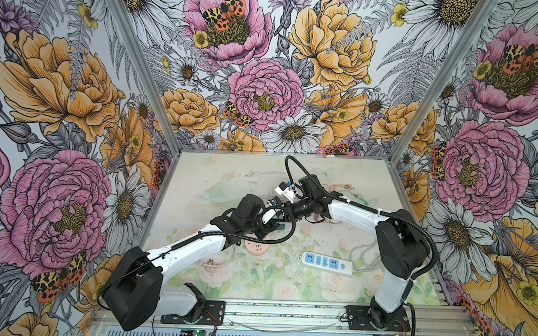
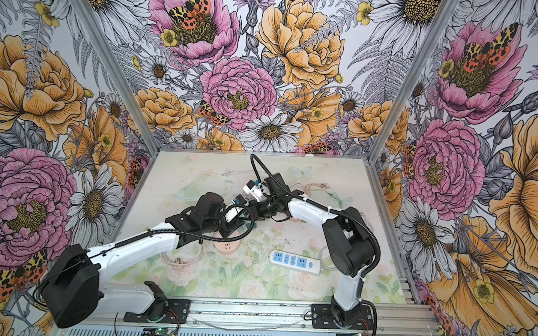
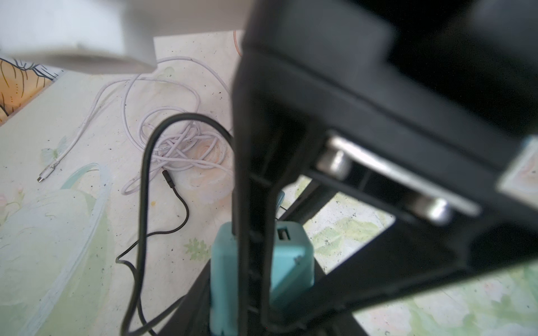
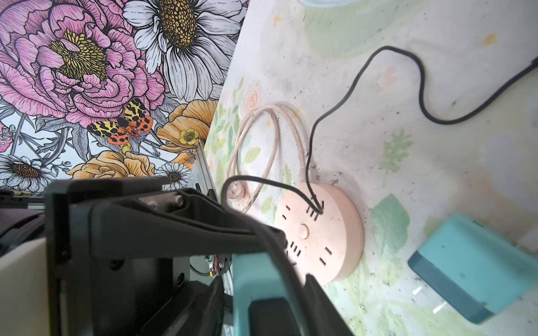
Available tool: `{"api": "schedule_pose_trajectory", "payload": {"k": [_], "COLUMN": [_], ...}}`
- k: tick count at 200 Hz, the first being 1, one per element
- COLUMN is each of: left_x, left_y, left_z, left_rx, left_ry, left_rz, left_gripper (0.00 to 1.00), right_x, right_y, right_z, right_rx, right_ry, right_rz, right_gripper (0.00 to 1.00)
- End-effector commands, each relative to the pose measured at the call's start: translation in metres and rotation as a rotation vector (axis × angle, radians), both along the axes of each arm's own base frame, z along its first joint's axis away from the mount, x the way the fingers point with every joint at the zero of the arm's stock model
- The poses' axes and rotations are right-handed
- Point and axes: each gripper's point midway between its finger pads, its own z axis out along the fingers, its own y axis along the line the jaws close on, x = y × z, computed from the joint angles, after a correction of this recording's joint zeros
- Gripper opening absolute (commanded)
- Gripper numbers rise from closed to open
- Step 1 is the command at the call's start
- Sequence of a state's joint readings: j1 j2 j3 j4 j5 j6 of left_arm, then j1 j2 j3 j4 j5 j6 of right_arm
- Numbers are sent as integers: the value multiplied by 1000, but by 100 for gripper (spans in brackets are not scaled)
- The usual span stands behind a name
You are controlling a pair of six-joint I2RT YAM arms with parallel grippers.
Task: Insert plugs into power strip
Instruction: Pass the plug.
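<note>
Right hand (image 3: 285, 296) looms closest, its fingers flanking the teal plug (image 3: 291, 261) that the left hand (image 4: 250, 261) clamps above the bench (image 1: 256, 277), likely a handover to regrip for insertion; whether the right has gripped I cannot tell; white power strip (image 1: 327, 263) lies near

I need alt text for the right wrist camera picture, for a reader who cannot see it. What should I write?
A round pink power strip lies flat on the floral table mat, a thin black cable reaching onto its top. In the foreground, black gripper fingers flank a teal plug; a second teal plug lies beside the strip.
</note>
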State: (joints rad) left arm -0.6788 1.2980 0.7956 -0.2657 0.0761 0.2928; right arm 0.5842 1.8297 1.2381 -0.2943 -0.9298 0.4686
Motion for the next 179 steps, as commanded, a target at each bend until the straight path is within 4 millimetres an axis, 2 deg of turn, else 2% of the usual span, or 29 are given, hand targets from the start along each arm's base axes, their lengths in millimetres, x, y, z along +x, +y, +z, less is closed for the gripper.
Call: {"api": "schedule_pose_trajectory", "payload": {"k": [1, 33, 47, 132, 161, 179], "left_x": [3, 2, 1, -7, -5, -1], "left_y": [-9, -11, -11, -15, -17, -16], "left_z": [16, 15, 13, 13, 18, 20], "left_rx": [-7, 9, 27, 86, 110, 133], "left_ry": [-40, -39, -36, -83, -110, -123], "left_rz": [-47, -67, -80, -170, -200, -202], "left_gripper": [38, 39, 40, 37, 37, 38], "right_x": [-2, -3, -3, -10, -15, -15], "right_y": [4, 4, 4, 4, 3, 3], "right_z": [-6, -11, -11, -12, -14, -19], "right_rx": [14, 8, 8, 28, 37, 31], "right_ry": [-11, 3, 7, 26, 29, 37], "right_rz": [29, 28, 28, 60, 78, 78], "right_gripper": [38, 21, 18, 24, 20, 12]}}
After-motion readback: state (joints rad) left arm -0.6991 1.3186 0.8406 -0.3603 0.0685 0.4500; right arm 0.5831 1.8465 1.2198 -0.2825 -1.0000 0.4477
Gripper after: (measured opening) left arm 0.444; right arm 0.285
